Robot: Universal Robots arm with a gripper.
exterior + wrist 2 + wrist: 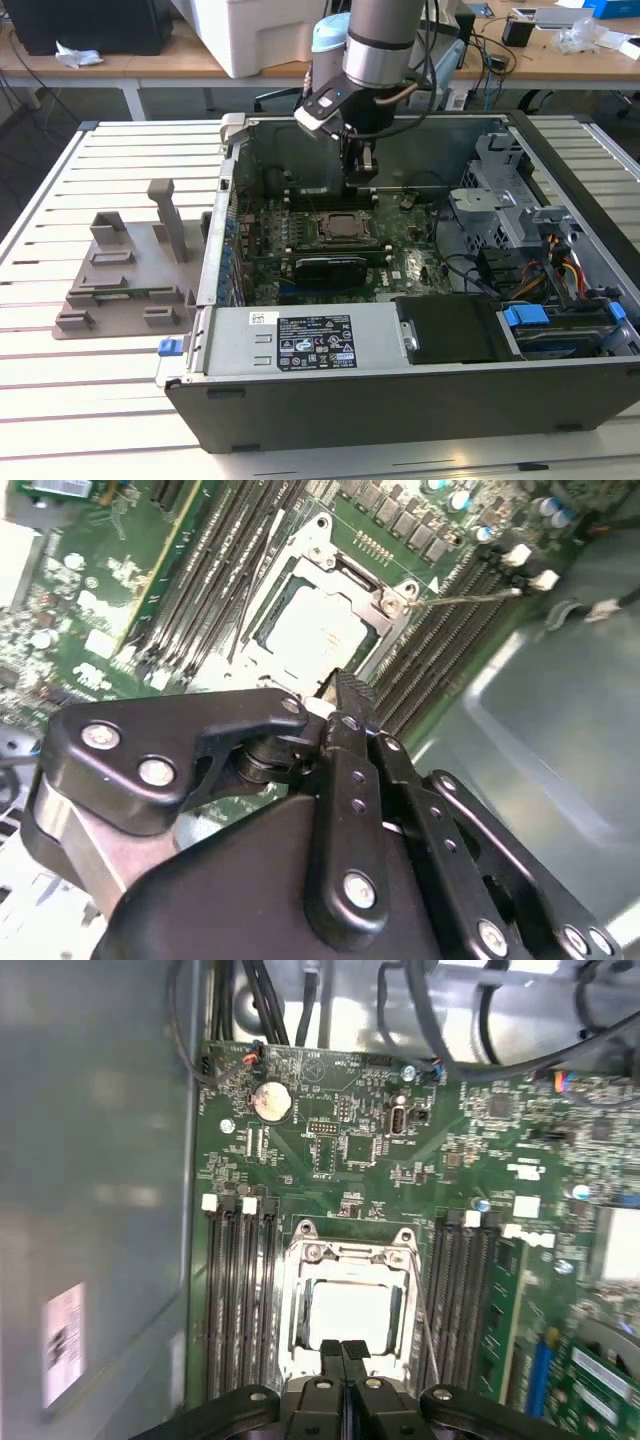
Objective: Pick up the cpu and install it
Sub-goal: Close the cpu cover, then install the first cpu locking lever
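Observation:
The cpu (350,1315) is a silvery square chip lying flat inside the metal-framed socket (300,1260) on the green motherboard; it also appears in the second wrist view (315,630) and, from outside, in the open computer case (343,228). My gripper (360,182) hangs just above the board, at the socket's edge near the back wall of the case. In both wrist views its two black fingertips (345,1352) (345,688) are pressed together with nothing between them, their tips over one edge of the chip. A thin wire lever (470,598) sticks out from the socket's side.
A grey plastic tray with upright posts (125,280) lies on the slatted table at the exterior view's left. Inside the case (420,400), memory slots (235,1300) flank the socket; the drive cage and cables (540,240) fill the right side.

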